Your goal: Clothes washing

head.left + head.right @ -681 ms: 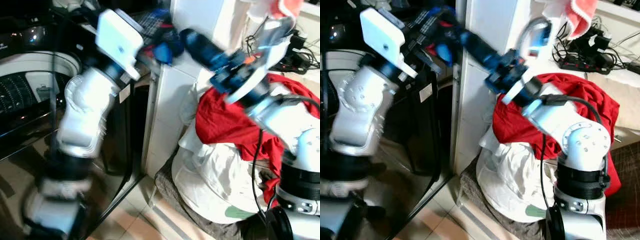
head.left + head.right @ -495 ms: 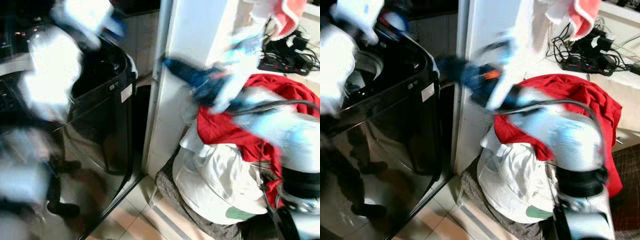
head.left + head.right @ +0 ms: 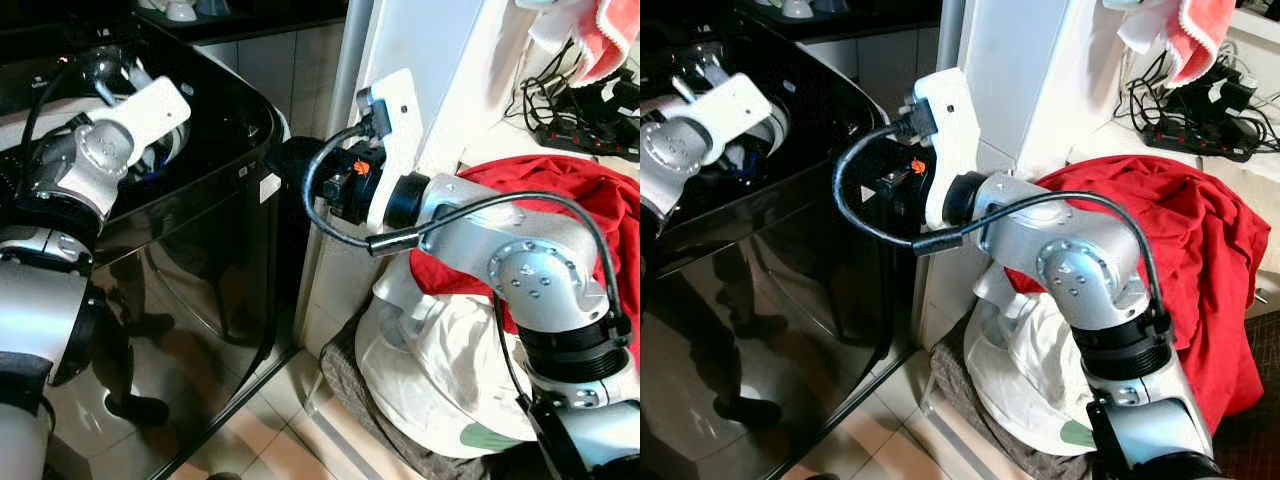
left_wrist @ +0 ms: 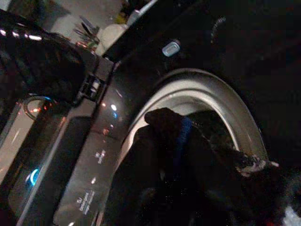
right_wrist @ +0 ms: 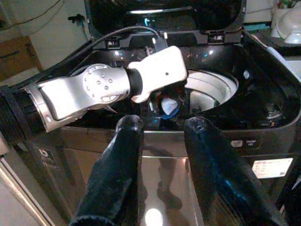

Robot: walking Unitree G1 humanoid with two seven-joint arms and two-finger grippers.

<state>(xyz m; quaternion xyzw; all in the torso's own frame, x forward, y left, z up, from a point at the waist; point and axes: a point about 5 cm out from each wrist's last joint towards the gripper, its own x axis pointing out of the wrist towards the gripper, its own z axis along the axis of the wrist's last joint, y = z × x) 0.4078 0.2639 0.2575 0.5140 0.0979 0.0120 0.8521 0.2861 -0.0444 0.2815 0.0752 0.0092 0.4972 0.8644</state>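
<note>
Reaching into the washing machine drum: left gripper, fingers hidden by dark cloth so grip cannot be told | right gripper outside the machine's front wall, fingers parted, holding nothing | red garment on white laundry bundle, right of the machine past a white cabinet

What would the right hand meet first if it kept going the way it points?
Probably the washing machine: the open right hand aims at its glossy black front rim, with the left arm over the drum beyond. Depth is unclear.
</note>
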